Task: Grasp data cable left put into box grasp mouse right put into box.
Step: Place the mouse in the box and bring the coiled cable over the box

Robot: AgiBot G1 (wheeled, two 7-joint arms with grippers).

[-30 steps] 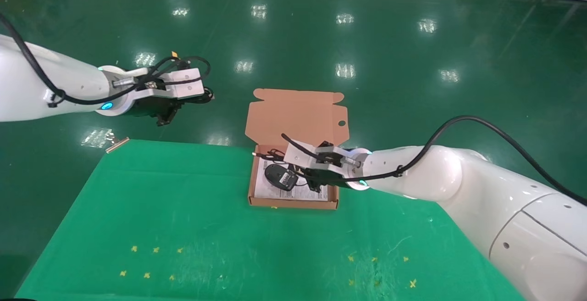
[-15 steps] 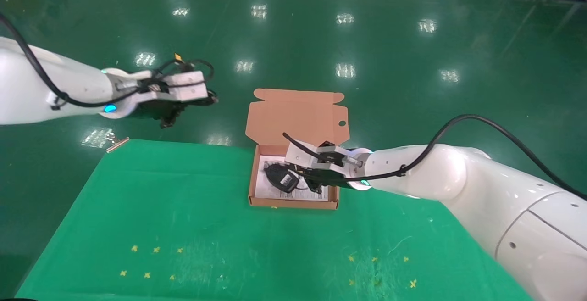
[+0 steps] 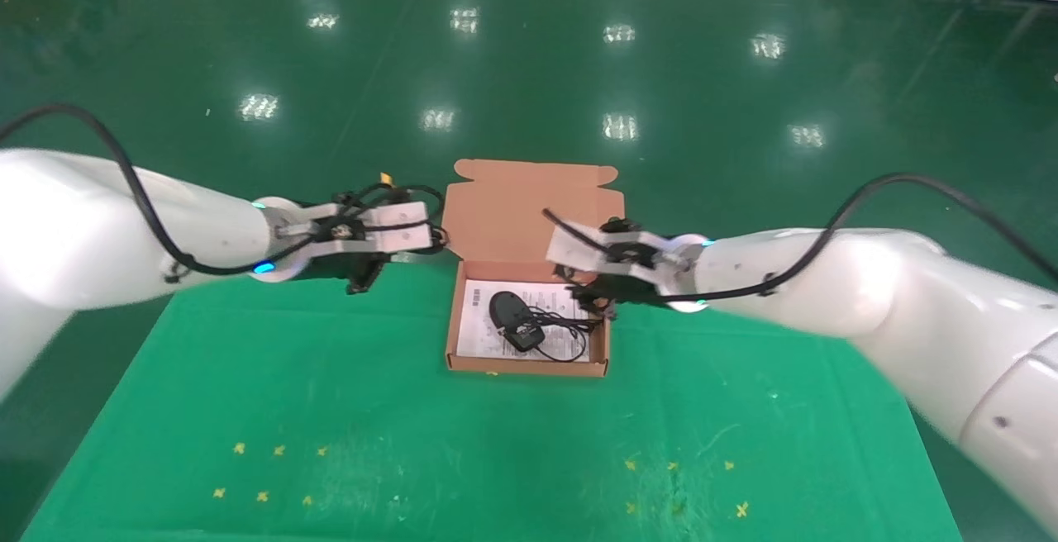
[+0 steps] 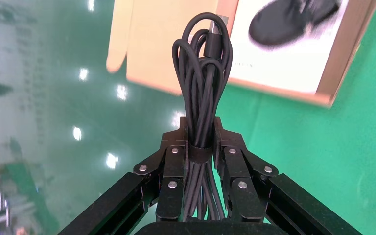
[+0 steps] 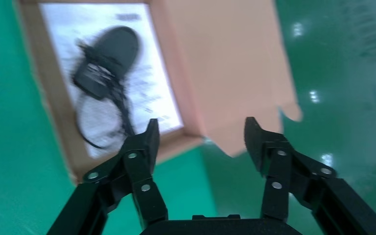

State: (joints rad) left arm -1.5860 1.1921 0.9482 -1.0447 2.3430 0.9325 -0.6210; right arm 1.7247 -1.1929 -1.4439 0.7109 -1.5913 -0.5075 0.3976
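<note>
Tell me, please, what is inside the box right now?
The box holds the mouse with its cord looped beside it, lying on a white printed sheet. The sheet's middle is covered by them. The data cable is not inside; the left gripper holds it.

Mouse in the box, arms on both sides

The mouse [image 3: 515, 316] (with its cord) lies on the white sheet inside the box [image 3: 529, 364]; left gripper [image 3: 364, 278] and right gripper [image 3: 592, 301] flank it.
</note>
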